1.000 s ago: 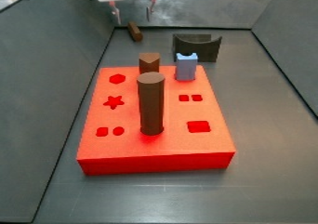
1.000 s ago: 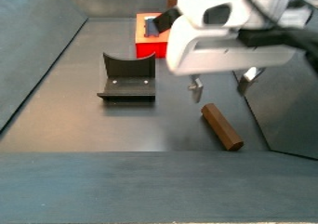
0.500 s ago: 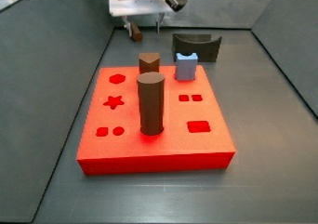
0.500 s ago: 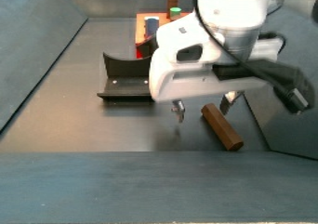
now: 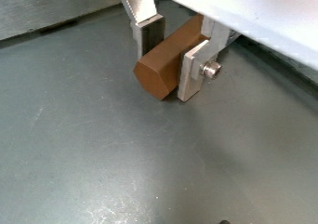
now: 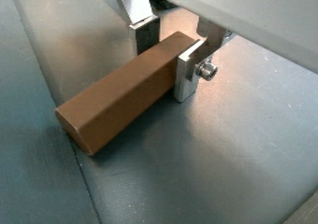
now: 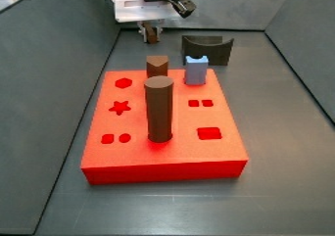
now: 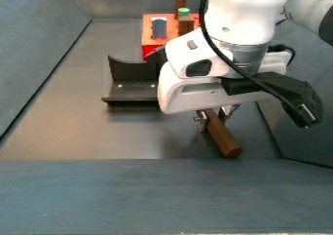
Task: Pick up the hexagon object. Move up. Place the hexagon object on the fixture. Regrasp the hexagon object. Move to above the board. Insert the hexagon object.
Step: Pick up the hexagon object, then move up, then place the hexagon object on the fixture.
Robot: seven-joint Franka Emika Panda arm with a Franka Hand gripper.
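In a side view I see a thick round brown cylinder peg (image 7: 160, 109) standing upright in the red board (image 7: 197, 147). At the board's far edge stand a shorter brown peg with a pointed top (image 7: 157, 66) and, just beside it, a light blue block (image 7: 197, 70). The grey floor (image 7: 281, 171) surrounds them.

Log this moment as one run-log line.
stage: pick up | gripper: down at floor, fingers either side of hexagon object | hexagon object: lying on floor | fixture: empty | board: behind

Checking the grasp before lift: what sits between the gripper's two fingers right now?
In both wrist views the hexagon object lies between the gripper fingers, one silver plate on each side of it, resting on the grey floor.
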